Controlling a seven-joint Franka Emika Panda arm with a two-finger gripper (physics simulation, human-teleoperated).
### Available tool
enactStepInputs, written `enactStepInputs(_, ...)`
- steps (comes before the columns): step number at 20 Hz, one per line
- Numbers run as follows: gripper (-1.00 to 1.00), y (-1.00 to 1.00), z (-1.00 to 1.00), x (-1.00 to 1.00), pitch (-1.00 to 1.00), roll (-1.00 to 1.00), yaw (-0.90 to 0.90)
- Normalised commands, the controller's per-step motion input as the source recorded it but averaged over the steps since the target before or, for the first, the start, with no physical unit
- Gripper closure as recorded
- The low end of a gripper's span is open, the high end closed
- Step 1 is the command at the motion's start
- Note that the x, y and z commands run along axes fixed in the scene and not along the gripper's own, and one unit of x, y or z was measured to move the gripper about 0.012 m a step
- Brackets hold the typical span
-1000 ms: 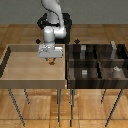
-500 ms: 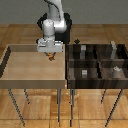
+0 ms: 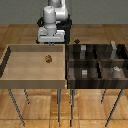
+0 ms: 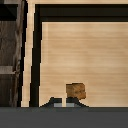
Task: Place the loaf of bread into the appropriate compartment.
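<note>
bread — the loaf of bread — is seen lying on the floor of the light tan tray, held by nothing. the gripper is raised above it; its jaws cannot be judged. the dark divided tray sits at the exterior view's right — small grey blocks inside.

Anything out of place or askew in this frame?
Nothing damaged or spilled. The small brown-orange loaf of bread lies alone in the light tan undivided tray, not in the dark brown four-cell tray. The gripper is above it.
</note>
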Motion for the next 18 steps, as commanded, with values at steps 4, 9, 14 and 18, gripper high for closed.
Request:
enactStepInputs(4,1.0,0.0,0.0,0.0,0.0,0.0,0.0)
enactStepInputs(9,1.0,-0.4,0.0,0.0,0.0,0.0,0.0)
enactStepInputs(14,1.0,0.0,0.0,0.0,0.0,0.0,0.0)
enactStepInputs(18,1.0,0.0,0.0,0.0,0.0,0.0,0.0)
